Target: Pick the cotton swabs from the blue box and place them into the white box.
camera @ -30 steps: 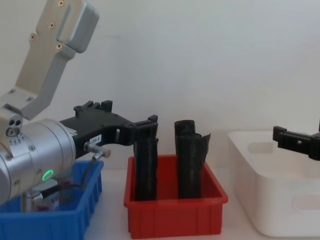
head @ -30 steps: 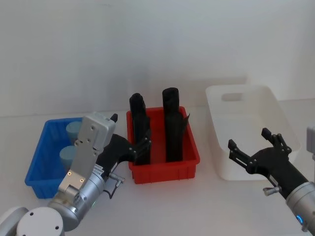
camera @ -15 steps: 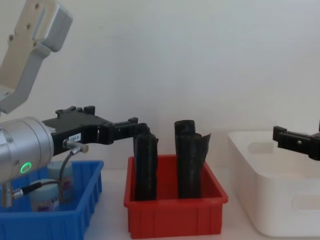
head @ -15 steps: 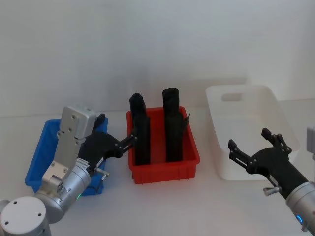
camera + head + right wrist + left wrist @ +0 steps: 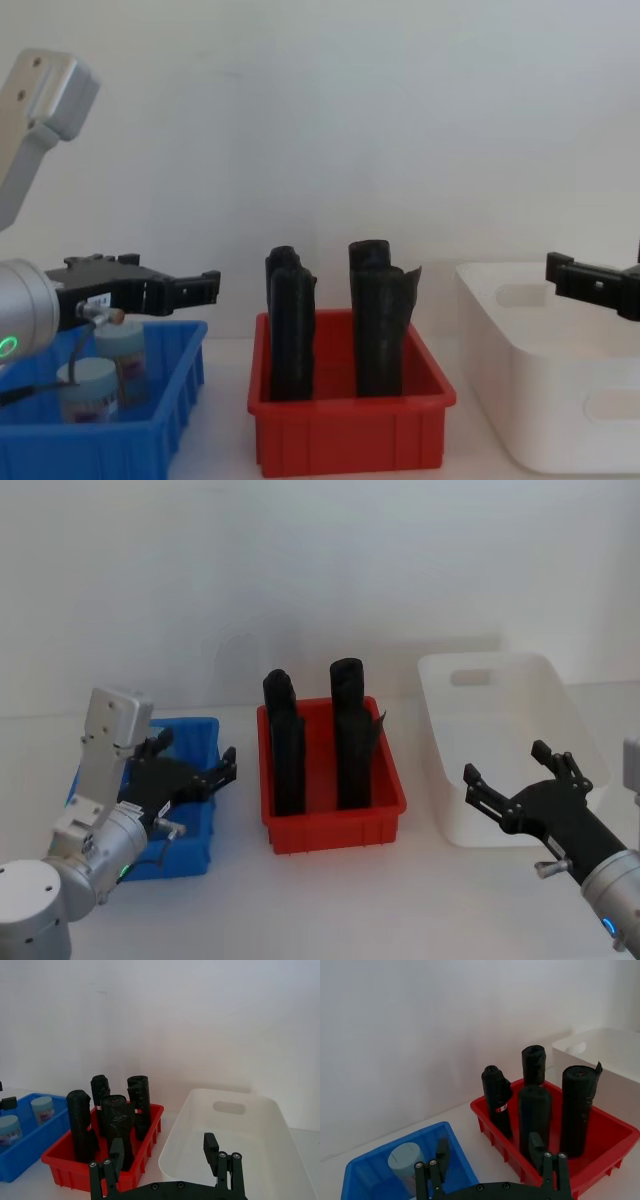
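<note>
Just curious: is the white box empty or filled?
Empty: in the right wrist view the white box has a bare floor.

— Where's your left arm?
— Low on my left side, silver wrist angled up, forearm reaching forward and roughly level. My left gripper (image 5: 195, 757) has its fingers spread apart.
— And the right one?
— My right gripper (image 5: 505, 762) hangs forward on my right side, pointing ahead, fingers wide apart too.

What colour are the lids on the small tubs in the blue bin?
Pale blue, on the clear cotton-swab tubs; clearest in the right wrist view.
</note>
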You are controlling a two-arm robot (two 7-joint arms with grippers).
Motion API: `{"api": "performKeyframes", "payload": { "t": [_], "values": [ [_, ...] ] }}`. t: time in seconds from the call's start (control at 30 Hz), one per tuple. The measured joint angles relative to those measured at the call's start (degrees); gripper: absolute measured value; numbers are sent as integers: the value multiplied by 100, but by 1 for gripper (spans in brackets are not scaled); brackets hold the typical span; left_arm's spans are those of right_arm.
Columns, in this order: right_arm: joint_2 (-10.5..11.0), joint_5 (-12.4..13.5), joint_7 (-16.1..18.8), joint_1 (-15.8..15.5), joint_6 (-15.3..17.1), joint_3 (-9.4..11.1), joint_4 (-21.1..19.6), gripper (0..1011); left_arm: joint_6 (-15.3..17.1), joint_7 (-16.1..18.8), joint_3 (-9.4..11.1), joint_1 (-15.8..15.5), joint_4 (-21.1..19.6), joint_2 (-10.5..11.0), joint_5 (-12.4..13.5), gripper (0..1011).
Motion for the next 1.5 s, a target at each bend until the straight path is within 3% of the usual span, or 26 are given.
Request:
{"api": "performKeyframes", "payload": {
  "t": [0.77,1.5],
  "values": [
    [0,0,0,0,0,0,0,1002,244,-122,-284,-324,978,57,-10,1004],
    [0,0,0,0,0,0,0,1002,74,-542,-407,-684,1967,-33,-74,1004]
  ]
}}
